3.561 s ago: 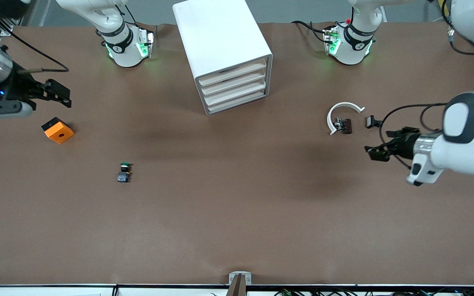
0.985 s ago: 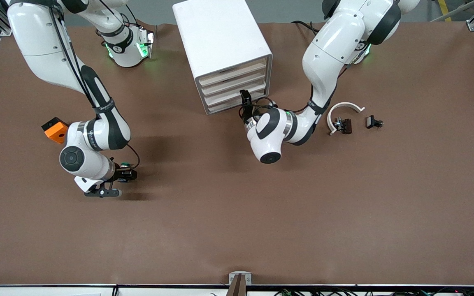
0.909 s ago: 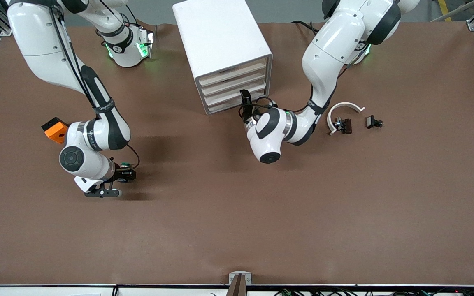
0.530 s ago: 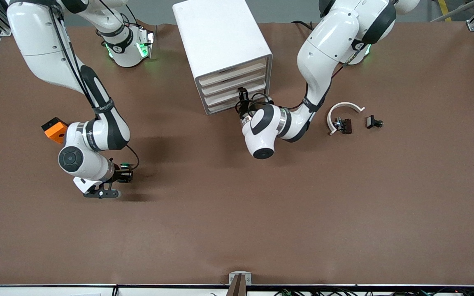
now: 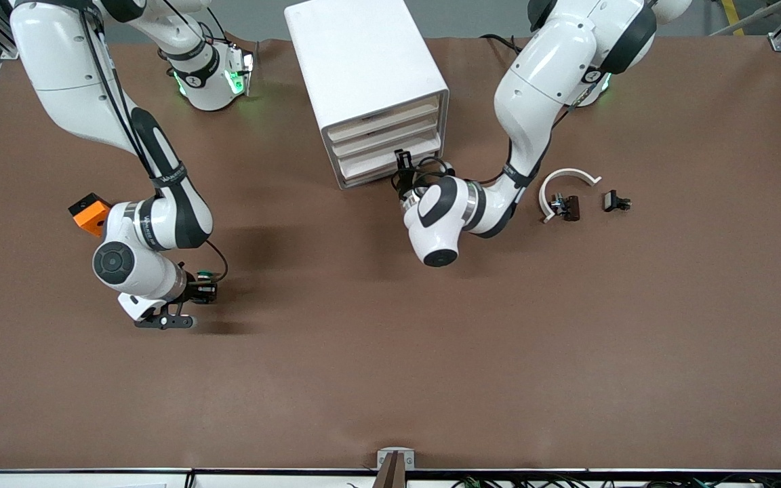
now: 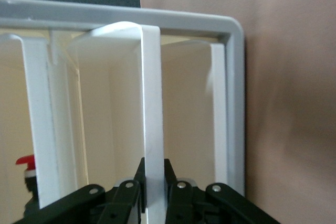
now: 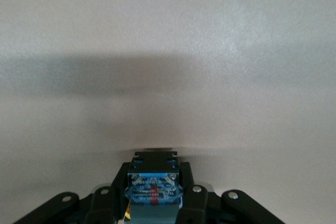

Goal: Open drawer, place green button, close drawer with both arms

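The white cabinet (image 5: pixel 363 61) stands at the middle of the table's robot edge, with four beige-fronted drawers. My left gripper (image 5: pixel 402 161) is shut on the edge of the third drawer (image 5: pixel 370 161) from the top. In the left wrist view the fingers (image 6: pixel 137 182) pinch the drawer's white front plate (image 6: pixel 152 103), which stands a little out of the cabinet frame. My right gripper (image 5: pixel 204 293) is shut on the button (image 5: pixel 206 275), low over the table toward the right arm's end. In the right wrist view the button's blue-grey block (image 7: pixel 152 190) sits between the fingers.
An orange cube (image 5: pixel 89 211) lies beside the right arm's wrist. A white curved band (image 5: pixel 567 177) with a black-brown piece (image 5: pixel 567 207) and a small black piece (image 5: pixel 615 201) lie toward the left arm's end. The left arm's wrist hangs over the table before the cabinet.
Both arms came in from the table's ends. The right gripper took the button and shifted slightly with it. The left gripper closed on the drawer front and drew back a little.
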Controlling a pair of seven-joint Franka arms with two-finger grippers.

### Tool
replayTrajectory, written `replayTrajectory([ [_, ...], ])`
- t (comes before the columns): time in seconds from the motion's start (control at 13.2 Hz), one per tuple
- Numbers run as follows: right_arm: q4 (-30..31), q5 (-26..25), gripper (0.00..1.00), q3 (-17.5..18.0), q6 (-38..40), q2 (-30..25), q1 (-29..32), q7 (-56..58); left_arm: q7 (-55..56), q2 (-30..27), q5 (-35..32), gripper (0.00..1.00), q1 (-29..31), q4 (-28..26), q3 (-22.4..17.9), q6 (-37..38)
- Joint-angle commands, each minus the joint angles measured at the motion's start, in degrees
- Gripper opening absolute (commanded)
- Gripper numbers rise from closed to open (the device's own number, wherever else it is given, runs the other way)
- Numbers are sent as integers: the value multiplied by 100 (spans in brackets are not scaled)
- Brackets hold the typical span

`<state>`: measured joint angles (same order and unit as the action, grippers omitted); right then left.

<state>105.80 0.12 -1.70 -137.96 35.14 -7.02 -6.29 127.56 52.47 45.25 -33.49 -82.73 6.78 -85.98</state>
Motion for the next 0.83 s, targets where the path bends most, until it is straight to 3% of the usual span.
replayTrajectory([
  [0.0,-60,-82,12,12,294,-287,17,-82,-73,70,1,0,342,230,-63,-68],
  [0.3,-235,-73,12,29,1585,-823,-36,-275,-99,70,1,0,457,371,-308,-68],
  [0.38,-244,-73,12,29,1840,-973,-80,-476,-117,79,1,4,466,406,-335,-85],
  [0.53,-262,-73,12,29,2341,-1298,-316,-1011,-326,70,-16,67,466,406,-344,-112],
  [0.61,-271,-73,12,29,2553,-1438,-457,-1328,-441,61,-43,75,466,398,-344,-112],
  [0.68,-279,-82,12,29,2772,-1570,-641,-1679,-451,61,-43,100,536,398,-344,-103],
  [0.76,-306,-82,12,29,2975,-1659,-808,-2030,-451,61,-43,100,545,398,-344,-94],
])
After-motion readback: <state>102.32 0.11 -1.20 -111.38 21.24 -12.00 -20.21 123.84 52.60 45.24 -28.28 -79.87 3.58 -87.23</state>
